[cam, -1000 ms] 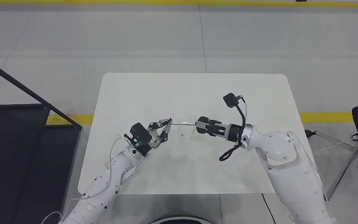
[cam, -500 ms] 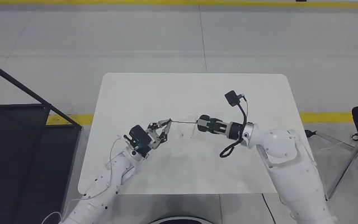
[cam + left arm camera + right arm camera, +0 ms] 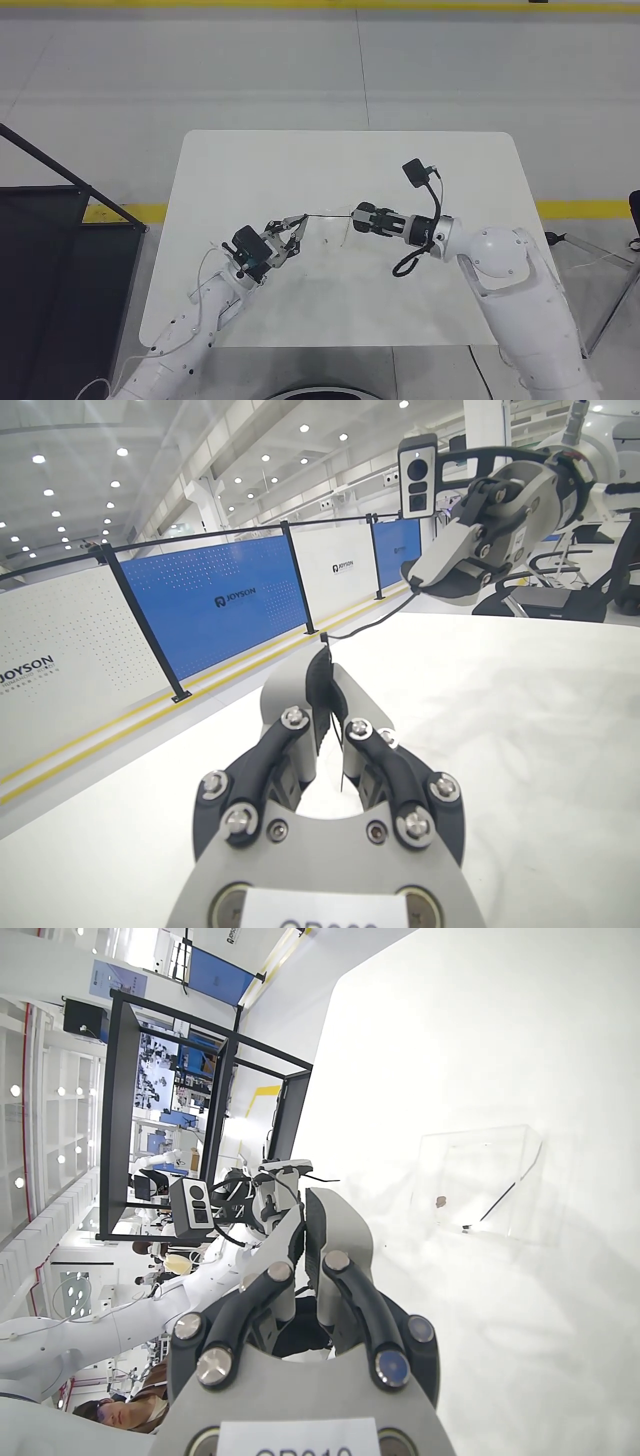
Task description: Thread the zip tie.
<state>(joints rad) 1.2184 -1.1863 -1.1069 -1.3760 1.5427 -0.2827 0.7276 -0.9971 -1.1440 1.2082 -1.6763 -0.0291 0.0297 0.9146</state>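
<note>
Since left end effector and right end effector each pinched shut on one end of zip tie, it hung over tabletop middle. Thin tie could bend or slip if pulled crooked; its tip could miss its tiny hole.

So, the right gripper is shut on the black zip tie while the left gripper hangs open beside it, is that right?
Not quite: the left gripper is not open. The left wrist view shows it shut on one end of the black zip tie, while the right gripper is shut on the other, as you said.
</note>
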